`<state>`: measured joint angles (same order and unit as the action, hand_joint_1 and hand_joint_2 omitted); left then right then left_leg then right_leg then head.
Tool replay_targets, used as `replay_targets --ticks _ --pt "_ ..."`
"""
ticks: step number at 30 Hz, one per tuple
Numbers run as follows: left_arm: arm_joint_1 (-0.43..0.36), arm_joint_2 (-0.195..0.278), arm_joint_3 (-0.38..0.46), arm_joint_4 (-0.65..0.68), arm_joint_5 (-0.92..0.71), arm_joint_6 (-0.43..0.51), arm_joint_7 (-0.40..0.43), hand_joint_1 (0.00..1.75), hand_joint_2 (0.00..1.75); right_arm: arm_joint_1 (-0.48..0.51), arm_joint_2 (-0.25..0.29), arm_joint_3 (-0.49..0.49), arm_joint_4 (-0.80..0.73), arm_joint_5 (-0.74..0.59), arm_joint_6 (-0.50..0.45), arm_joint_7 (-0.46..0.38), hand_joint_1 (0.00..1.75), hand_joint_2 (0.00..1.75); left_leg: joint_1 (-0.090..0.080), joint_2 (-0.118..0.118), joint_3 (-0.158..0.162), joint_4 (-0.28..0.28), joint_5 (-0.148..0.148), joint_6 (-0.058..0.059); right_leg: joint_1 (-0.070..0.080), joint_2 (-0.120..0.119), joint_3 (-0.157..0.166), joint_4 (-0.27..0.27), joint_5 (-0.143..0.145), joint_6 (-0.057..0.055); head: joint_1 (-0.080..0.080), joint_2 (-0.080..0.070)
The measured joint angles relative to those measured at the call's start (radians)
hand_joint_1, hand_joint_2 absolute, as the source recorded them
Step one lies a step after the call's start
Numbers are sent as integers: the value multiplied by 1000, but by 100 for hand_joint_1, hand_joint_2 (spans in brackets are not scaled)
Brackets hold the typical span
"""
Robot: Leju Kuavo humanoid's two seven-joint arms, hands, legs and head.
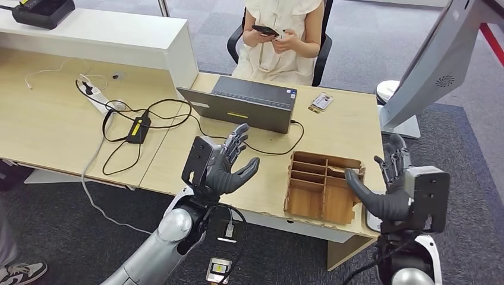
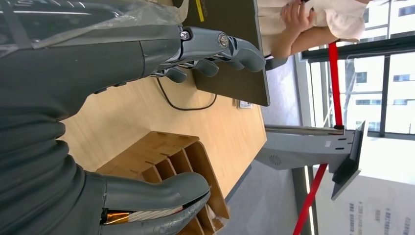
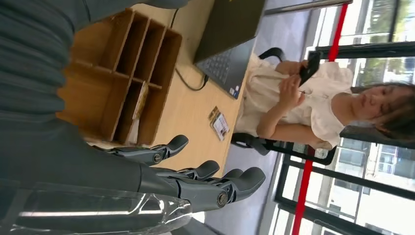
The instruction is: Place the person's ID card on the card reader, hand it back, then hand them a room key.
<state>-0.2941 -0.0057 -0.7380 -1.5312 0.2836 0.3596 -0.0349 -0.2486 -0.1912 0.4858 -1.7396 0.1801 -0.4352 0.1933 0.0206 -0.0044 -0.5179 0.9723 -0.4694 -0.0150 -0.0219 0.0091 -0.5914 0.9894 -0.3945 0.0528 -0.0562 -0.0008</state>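
Observation:
An ID card point(image 1: 321, 101) lies on the wooden desk point(image 1: 53, 127) by its far edge, to the right of a grey laptop point(image 1: 249, 104); it is also in the right wrist view point(image 3: 220, 125). My left hand point(image 1: 223, 166) is raised over the desk in front of the laptop, fingers spread, holding nothing. My right hand point(image 1: 389, 190) hovers just right of a wooden slotted organizer point(image 1: 324, 187), open and empty. A pale card point(image 3: 140, 100) stands in one of the organizer's slots. A person point(image 1: 284, 35) sits across the desk, holding a dark phone point(image 1: 264, 29).
A power strip point(image 1: 101, 101), a black adapter point(image 1: 138, 129) and looping cables lie on the left half of the desk. A black device point(image 1: 41, 10) sits on the white counter at the far left. A grey kiosk stand point(image 1: 440, 65) rises at the right.

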Motion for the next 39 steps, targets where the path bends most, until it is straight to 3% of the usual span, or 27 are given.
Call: replay_targets --ticks 7,14,29,39 --pt "-3 0 0 -2 -11 -7 -6 0 175 -43 -23 7 76 435 183 77 0 175 0 0 0 0 0 0 0 0 0 0 0 0 0 0" --pt "-4 0 3 -7 -20 -27 -13 0 175 -59 -36 18 180 652 246 77 0 175 0 0 0 0 0 0 0 0 0 0 0 0 0 0" --pt "-11 -10 9 -8 -23 -48 -18 0 175 -88 -42 52 296 729 277 73 0 175 0 0 0 0 0 0 0 0 0 0 0 0 0 0" --pt "-37 -23 5 -7 -5 -59 -19 0 175 -165 -32 76 463 779 107 3 0 175 0 0 0 0 0 0 0 0 0 0 0 0 0 0"
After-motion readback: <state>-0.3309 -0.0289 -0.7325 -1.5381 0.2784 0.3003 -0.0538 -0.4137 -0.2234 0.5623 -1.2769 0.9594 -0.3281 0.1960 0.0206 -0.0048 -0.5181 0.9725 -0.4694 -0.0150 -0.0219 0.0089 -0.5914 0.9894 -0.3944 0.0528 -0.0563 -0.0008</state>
